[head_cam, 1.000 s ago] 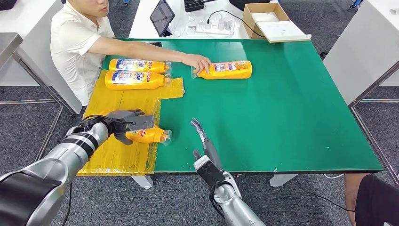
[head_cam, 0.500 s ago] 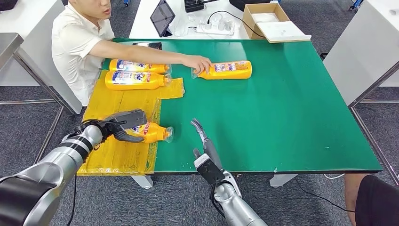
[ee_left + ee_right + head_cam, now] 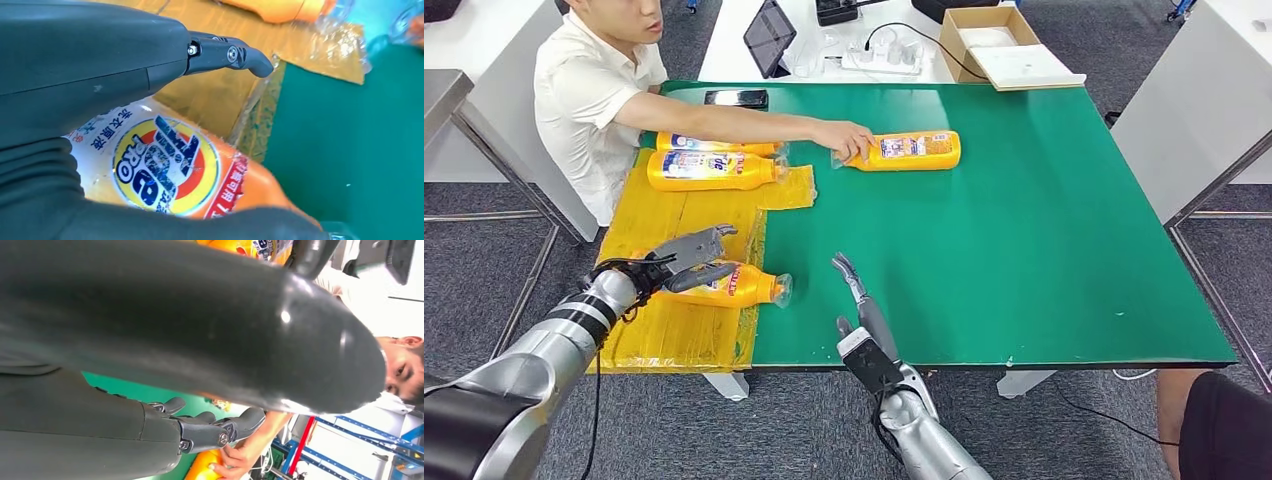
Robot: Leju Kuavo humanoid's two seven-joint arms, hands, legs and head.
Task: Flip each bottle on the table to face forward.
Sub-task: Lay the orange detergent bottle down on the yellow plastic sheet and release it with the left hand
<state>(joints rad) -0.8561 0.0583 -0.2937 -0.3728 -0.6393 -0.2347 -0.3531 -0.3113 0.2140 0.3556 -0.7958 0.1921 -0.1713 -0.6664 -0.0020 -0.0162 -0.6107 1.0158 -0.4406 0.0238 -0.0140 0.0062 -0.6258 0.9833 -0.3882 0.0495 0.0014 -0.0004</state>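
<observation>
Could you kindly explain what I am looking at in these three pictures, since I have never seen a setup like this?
A humanoid robot films itself. The head view looks down on a green table; the other two come from cameras at its wrists. Its left hand lies open over an orange detergent bottle on yellow sheeting; the left wrist view shows that bottle's label facing up. Its right hand hovers open, holding nothing. Across the table, a person's hand touches another bottle; two more bottles lie nearby.

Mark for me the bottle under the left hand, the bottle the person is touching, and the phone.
Near bottle (image 3: 742, 287), head view: orange body by the label.
Far bottle (image 3: 914, 150), head view: middle of its label side.
Phone (image 3: 736, 98), head view: middle of its dark screen.
</observation>
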